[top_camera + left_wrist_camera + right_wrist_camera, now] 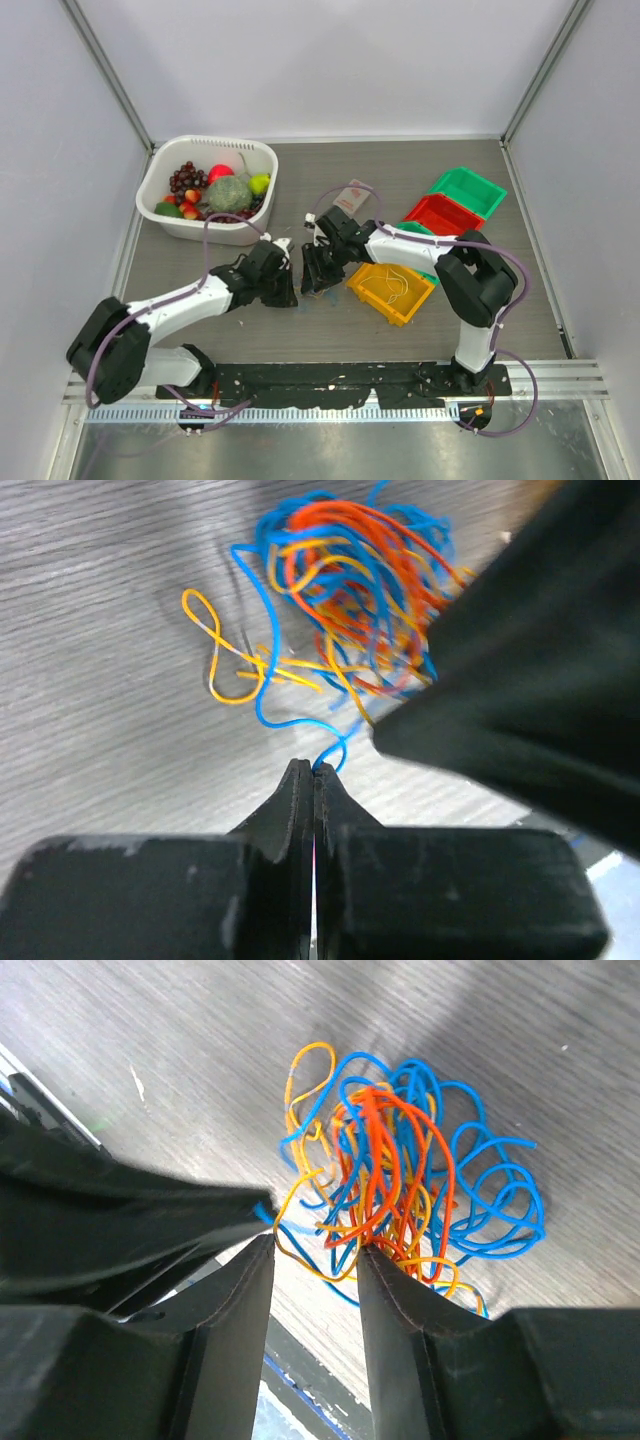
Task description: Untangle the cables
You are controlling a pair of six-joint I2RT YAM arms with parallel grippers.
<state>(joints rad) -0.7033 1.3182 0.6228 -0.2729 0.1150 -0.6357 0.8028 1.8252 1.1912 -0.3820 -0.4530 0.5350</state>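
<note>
While I watch through the wrist cameras, the cables (350,590) lie in one messy ball of blue, red and orange-yellow on the grey table (90,630). My left gripper (314,772) is squeezed all the way closed and pinches the end of one blue cable (262,650) that runs out of the ball. My right gripper (315,1250) has its fingers apart, with the ball's edge between the tips, gripping nothing.

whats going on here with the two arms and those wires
Two robot arms are untangling a knot of thin blue, orange and yellow cables on the table. The left gripper is shut on one blue strand at the knot's edge. The right gripper is open at the bundle, strands lying between its fingers but not clamped.
</note>
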